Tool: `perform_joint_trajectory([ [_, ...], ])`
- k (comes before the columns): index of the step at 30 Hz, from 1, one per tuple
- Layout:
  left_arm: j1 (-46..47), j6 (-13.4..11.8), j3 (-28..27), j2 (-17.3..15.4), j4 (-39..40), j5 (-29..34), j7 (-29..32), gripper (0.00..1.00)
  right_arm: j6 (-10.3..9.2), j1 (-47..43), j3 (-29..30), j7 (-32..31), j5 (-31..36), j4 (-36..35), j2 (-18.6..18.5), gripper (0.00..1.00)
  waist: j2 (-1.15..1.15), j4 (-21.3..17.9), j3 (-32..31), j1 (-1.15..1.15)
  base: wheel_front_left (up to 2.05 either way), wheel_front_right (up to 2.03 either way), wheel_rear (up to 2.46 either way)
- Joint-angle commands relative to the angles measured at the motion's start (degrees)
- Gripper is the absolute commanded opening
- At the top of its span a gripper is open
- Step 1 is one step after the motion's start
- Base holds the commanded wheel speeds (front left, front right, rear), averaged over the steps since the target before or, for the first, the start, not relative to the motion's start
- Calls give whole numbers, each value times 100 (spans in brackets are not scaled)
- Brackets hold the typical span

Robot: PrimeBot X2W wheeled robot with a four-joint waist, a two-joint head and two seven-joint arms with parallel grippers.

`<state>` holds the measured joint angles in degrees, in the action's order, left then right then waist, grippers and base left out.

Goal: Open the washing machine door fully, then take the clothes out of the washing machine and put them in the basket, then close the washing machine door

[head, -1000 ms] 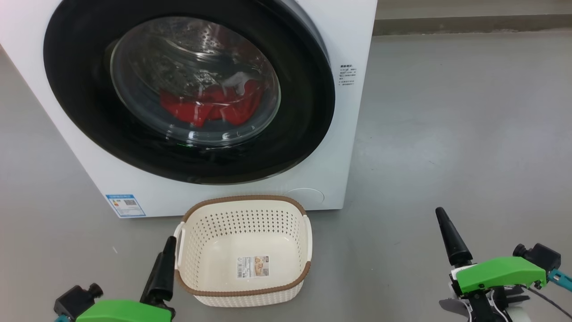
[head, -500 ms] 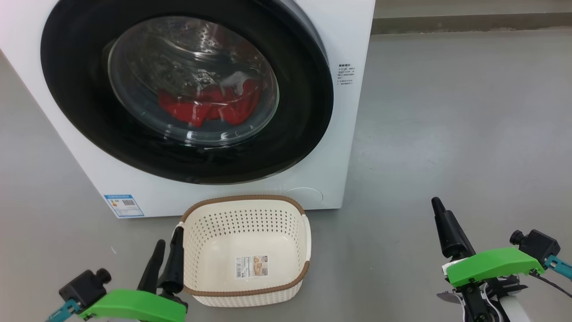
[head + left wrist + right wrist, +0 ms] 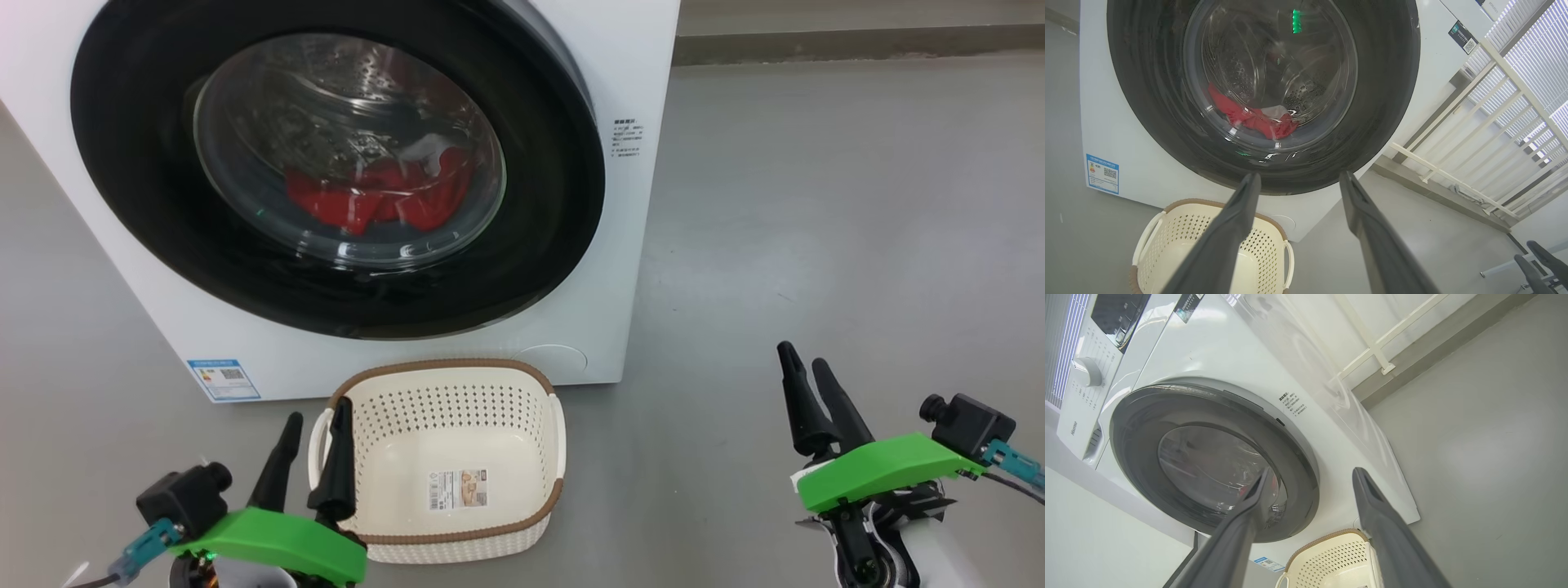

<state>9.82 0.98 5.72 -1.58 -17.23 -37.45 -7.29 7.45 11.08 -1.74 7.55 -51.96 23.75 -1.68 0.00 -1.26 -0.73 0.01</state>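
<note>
The white washing machine (image 3: 633, 245) stands ahead, and its door (image 3: 155, 204) with the black rim and glass bowl lies against the front. Red clothes (image 3: 359, 200) with a white patch show through the glass, low in the drum. The cream basket (image 3: 445, 365) sits empty on the floor below the door. My left gripper (image 3: 317, 412) is open at the basket's left handle, one finger over the rim. Well right of the basket, my right gripper (image 3: 802, 358) is open over bare floor. The left wrist view has the open left gripper (image 3: 1299, 175) pointing at the door (image 3: 1147, 102), clothes (image 3: 1249, 118) and basket (image 3: 1180, 202). My right gripper (image 3: 1311, 473) frames the door (image 3: 1139, 428) and basket (image 3: 1327, 555).
Grey floor (image 3: 816, 204) spreads to the right of the machine, up to a skirting along the back wall (image 3: 857, 41). A blue label (image 3: 222, 378) marks the machine's lower left corner. White railing (image 3: 1474, 134) stands beyond the machine. A control knob (image 3: 1086, 371) sits above the door.
Both grippers have moved up the head view toward the machine. Each now shows two separate fingers where one showed a second ago. Door, clothes and basket have stayed put.
</note>
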Motion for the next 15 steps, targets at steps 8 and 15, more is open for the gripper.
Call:
perform_joint_trajectory([
  [8,363,-185,-60,-107,3,718,-216,100,3,380,-138,191,736,-101,-67,100,0,-17,-24,0,0,0,0],
  [15,465,-288,-37,-112,-101,1050,-334,100,3,470,-187,310,1148,-14,-79,100,0,-32,-34,0,0,0,0],
])
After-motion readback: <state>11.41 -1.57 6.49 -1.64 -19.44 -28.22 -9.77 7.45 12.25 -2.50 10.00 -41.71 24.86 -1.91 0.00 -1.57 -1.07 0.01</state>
